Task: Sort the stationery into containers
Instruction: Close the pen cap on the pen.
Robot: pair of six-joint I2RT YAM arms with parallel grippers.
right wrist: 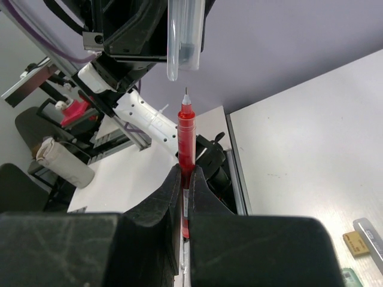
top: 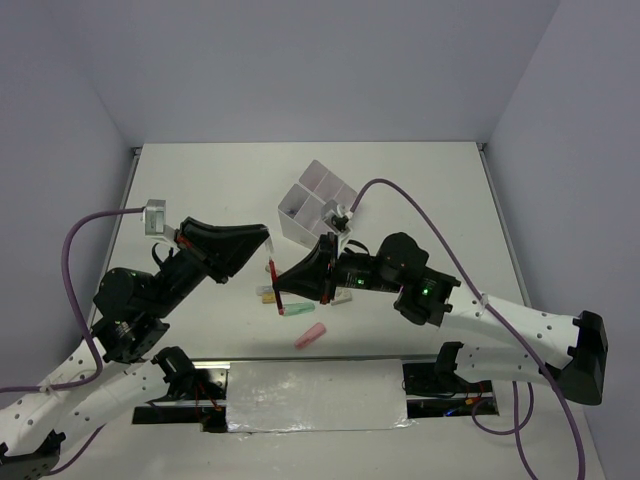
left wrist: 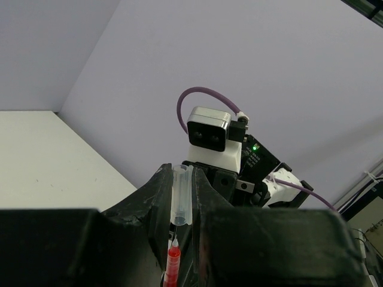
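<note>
My right gripper [top: 284,287] is shut on a thin red pen [right wrist: 187,137], uncapped, its tip pointing at my left gripper [top: 266,244]. My left gripper [left wrist: 181,179] is shut on the pen's clear cap [left wrist: 181,194]. In the right wrist view the cap [right wrist: 184,36] hangs just above the pen tip, with a small gap. In the left wrist view the red pen [left wrist: 173,260] sits just under the cap's mouth. Both are held above the table, in front of the white divided box [top: 318,208]. A pink marker [top: 311,335] and a green marker [top: 298,308] lie on the table.
A few small items [top: 267,292] lie under the grippers. A tan eraser [right wrist: 356,242] and a grey bar [right wrist: 371,234] show in the right wrist view. A white sheet [top: 315,398] covers the near edge between the arm bases.
</note>
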